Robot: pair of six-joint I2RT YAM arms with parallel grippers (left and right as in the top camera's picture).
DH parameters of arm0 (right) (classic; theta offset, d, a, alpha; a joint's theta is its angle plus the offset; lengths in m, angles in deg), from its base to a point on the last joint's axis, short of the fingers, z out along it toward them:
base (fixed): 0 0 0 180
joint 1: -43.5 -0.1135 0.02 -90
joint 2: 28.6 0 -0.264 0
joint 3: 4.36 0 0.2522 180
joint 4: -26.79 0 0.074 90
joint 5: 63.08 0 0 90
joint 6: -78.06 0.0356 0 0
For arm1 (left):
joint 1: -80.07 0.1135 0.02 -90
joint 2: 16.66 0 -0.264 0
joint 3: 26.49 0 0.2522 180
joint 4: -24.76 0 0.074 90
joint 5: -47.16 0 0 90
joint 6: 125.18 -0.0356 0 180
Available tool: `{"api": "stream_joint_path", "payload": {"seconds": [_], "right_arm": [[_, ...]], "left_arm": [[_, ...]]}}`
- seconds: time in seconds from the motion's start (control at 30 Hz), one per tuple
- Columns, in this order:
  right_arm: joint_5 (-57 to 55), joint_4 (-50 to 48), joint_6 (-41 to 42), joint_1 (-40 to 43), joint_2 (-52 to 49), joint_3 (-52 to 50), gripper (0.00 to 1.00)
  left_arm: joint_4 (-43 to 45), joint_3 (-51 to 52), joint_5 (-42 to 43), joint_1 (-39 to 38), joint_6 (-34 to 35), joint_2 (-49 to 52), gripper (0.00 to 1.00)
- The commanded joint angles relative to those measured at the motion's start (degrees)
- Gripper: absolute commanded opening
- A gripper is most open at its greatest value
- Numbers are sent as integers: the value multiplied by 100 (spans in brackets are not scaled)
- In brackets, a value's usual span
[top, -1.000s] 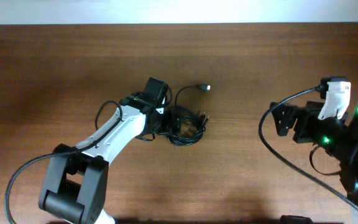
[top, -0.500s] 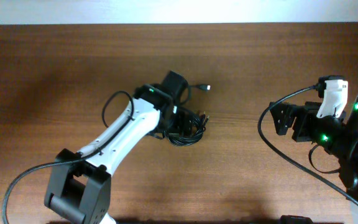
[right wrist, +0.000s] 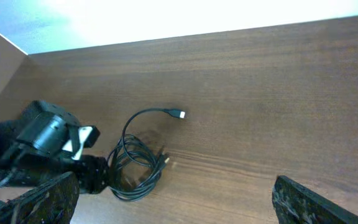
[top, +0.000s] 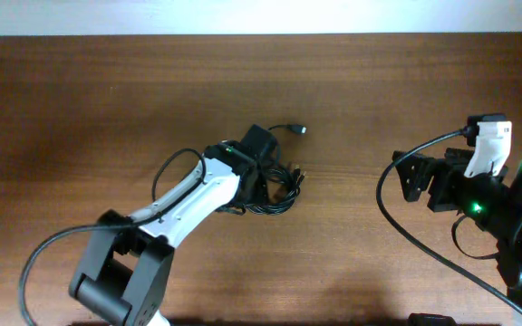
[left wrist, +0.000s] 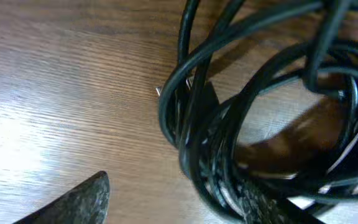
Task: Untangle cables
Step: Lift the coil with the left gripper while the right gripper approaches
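The cables (top: 277, 186) lie as a tangled coil of thin black cords on the wooden table, left of centre. One strand runs up to a whitish-silver plug (top: 303, 129), and a gold-dark plug (top: 301, 172) pokes out at the coil's right. My left gripper (top: 247, 188) is down at the coil's left edge. In the left wrist view its fingers (left wrist: 173, 208) are apart, with the cable loops (left wrist: 253, 124) lying over the right finger. My right gripper (top: 412, 177) is open and empty far to the right. Its wrist view (right wrist: 179, 202) shows the coil (right wrist: 135, 168) and the plug (right wrist: 180, 114) from a distance.
Thicker black arm cables loop beside the left arm (top: 166, 172) and the right arm (top: 388, 195). A pale wall edge (top: 261, 18) bounds the table at the back. Bare wood (top: 352, 235) lies between the coil and the right arm.
My left gripper moved slightly and began closing at the left edge of the coil. The coil shifted slightly. The right arm has barely moved.
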Motion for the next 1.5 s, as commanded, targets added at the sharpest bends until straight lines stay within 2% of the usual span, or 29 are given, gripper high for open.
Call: {"api": "stream_joint_path", "payload": {"seconds": [0.0, 0.03, 0.07, 0.1, 0.13, 0.27, 0.37, 0.47, 0.63, 0.7, 0.8, 0.87, 0.93, 0.97, 1.07, 1.13, 1.2, 1.23, 1.3, 1.33, 1.37, 1.4, 1.43, 1.47], "right_arm": [[55, -17, -83, -26, 50, 44, 99], [55, -15, -83, -26, 50, 44, 99], [55, -17, -83, -26, 50, 44, 98], [55, -17, -83, -26, 50, 44, 99], [55, -15, -83, -26, 50, 44, 99], [44, -26, -85, -26, 48, 44, 99], [9, -72, -216, -26, -2, 44, 99], [221, -72, -214, -26, -258, 44, 99], [688, 37, -306, -87, -352, 42, 99], [953, 142, -796, -581, -476, 42, 99], [955, 160, -1561, -1784, -918, 42, 99], [911, -297, -1867, -2568, -1346, 42, 97], [911, -820, -1867, -2743, -1464, 42, 94], [911, -1165, -1867, -2741, -1469, 42, 85], [909, -1740, -1714, -2726, -1469, 44, 86], [479, -2024, -1709, -2726, -1469, 42, 87], [-457, -2153, -883, -2726, -1469, 42, 87], [-1410, -2133, 485, -2726, -1469, 44, 87], [-1834, -1871, 2682, -2708, -1469, 44, 86], [-1617, -1749, 3628, -2710, -1469, 44, 85], [-964, -1759, 4059, -2710, -1469, 44, 83], [-444, -1786, 4249, -2710, -1469, 44, 82], [765, -1843, 4557, -2710, -1469, 44, 79], [1272, -1840, 4597, -2728, -1480, 44, 79]], "left_arm": [[444, 59, 337, -105, 730, 337, 74], [533, 59, 332, -166, 730, 372, 75], [597, 59, 319, -251, 732, 387, 60], [640, 59, 308, -319, 732, 387, 20], [678, 59, 310, -319, 756, 387, 0], [673, 42, 293, -212, 667, 378, 0], [428, -98, 293, 184, -175, 35, 0], [367, -437, 317, 612, -809, -837, 10], [424, -841, 317, 776, -876, -2752, 2], [442, -863, 378, 776, -835, -3499, 5], [444, -863, 511, 776, -745, -4332, 3], [417, -863, 726, 776, -748, -4806, 6], [214, -863, 870, 776, -752, -4909, 7], [118, -863, 1180, 776, -756, -4905, 8], [-85, -863, 1499, 776, -892, -4905, 8], [-98, -863, 2201, 776, -1349, -4905, 7], [-101, -863, 2756, 776, -2144, -4905, 7], [-146, -863, 2927, 776, -2924, -4905, 7], [-293, -863, 2927, 776, -4011, -4905, 5], [-354, -863, 2927, 776, -4634, -4905, 1], [-334, -863, 2924, 776, -5149, -4905, 2], [-315, -863, 2924, 776, -5340, -4905, 6], [-164, -863, 2929, 776, -5366, -4905, 14], [-85, -863, 2927, 776, -5372, -4905, 13]]}}
